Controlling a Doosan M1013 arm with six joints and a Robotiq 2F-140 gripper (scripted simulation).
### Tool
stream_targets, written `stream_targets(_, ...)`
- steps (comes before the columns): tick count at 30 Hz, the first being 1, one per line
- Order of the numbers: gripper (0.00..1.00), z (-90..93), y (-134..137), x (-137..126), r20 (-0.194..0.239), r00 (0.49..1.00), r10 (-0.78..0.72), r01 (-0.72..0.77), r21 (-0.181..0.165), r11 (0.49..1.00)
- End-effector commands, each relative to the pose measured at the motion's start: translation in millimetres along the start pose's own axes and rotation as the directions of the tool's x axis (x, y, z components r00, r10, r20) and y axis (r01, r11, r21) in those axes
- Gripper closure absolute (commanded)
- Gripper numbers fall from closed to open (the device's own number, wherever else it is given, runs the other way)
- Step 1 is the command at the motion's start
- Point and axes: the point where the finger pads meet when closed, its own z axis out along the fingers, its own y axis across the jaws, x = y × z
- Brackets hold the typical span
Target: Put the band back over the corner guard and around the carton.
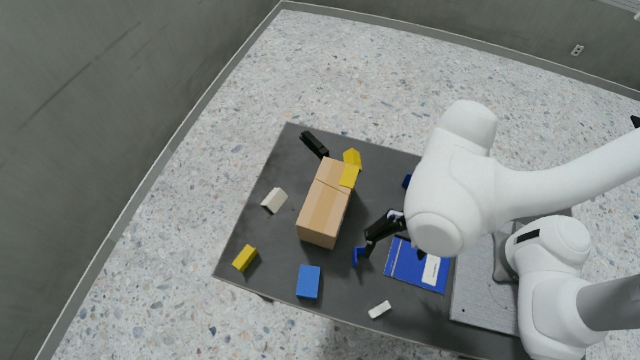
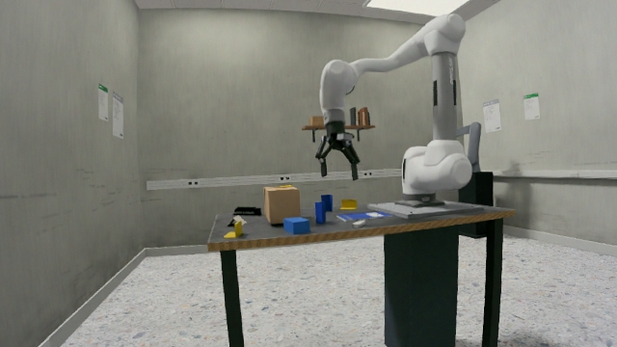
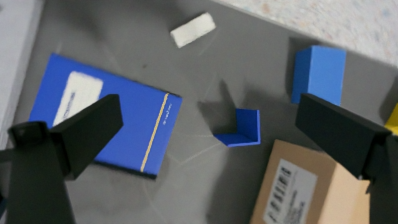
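The brown carton [image 1: 324, 202] stands level in the middle of the dark table; it also shows in the wrist view [image 3: 310, 190] with a barcode label. A yellow corner guard [image 1: 349, 175] sits on its far right top edge. A thin dark line [image 1: 331, 185] crosses the carton top near that end; I cannot tell if it is the band. My gripper [image 2: 337, 169] is open and empty, high above the table to the carton's right, over a blue angle piece [image 3: 241, 128]. The arm partly hides it in the overhead view [image 1: 382, 230].
A second yellow piece [image 1: 352, 157] and a black bar [image 1: 314, 144] lie behind the carton. A blue notebook [image 1: 417, 265], blue block [image 1: 308, 281], white block [image 1: 379, 309], beige wedge [image 1: 274, 200] and yellow block [image 1: 244, 258] lie around it. The robot base stands at the right.
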Motion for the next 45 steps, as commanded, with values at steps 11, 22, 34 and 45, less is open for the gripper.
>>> stream_targets(11, 0.00, -80.4, 4.1, -19.1, 0.089, 0.830, -0.551, 0.523, 0.219, 0.824)
stream_targets(22, 0.00, -85.4, 53.6, -70.2, 0.056, 0.677, -0.734, 0.698, 0.266, 0.664)
stream_targets(34, 0.00, -87.5, 110.2, -144.2, -0.017, 0.430, -0.902, 0.858, 0.319, 0.403)
stream_targets(45, 0.00, -87.2, 127.5, -171.4, -0.050, 0.338, -0.940, 0.893, 0.331, 0.304)
